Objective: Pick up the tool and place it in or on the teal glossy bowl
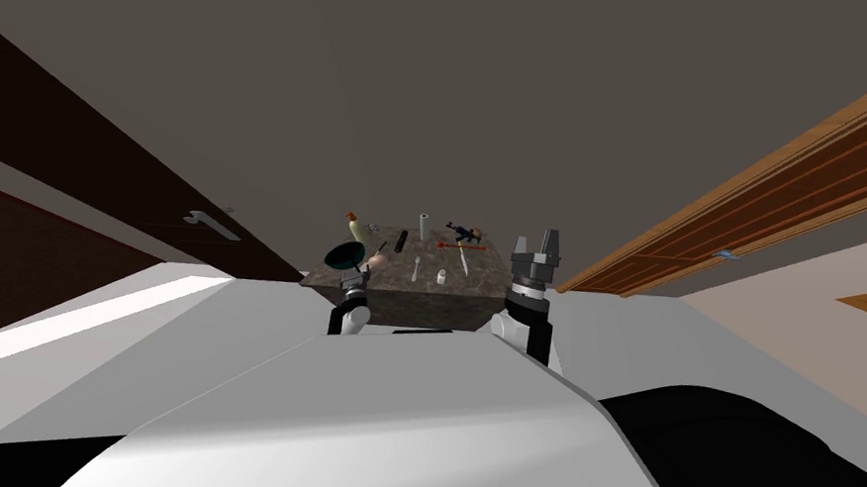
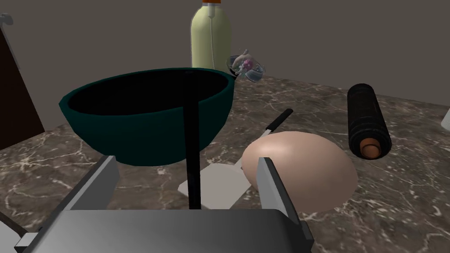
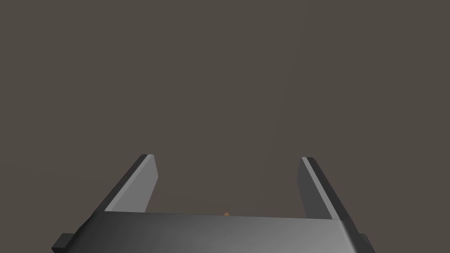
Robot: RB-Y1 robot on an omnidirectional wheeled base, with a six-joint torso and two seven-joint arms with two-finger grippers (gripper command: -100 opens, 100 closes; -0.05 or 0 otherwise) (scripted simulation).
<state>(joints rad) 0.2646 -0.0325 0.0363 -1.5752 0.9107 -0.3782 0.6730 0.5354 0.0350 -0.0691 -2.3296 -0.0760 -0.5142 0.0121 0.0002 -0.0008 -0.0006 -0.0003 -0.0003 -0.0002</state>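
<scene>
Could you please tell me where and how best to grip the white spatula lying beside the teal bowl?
Probably its black handle, from above, the left gripper closing across its width. The spatula lies flat on the table; its blade is wide, and the beige egg-shaped object crowds its neck.

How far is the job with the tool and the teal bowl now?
Done: the left gripper is at the teal bowl. In hand: nothing gripped; its fingers stand open, with a thin black bar between them that I cannot identify. Left: a spatula, likely the tool, lies on the table beside the bowl; picking and placing look undone.
</scene>
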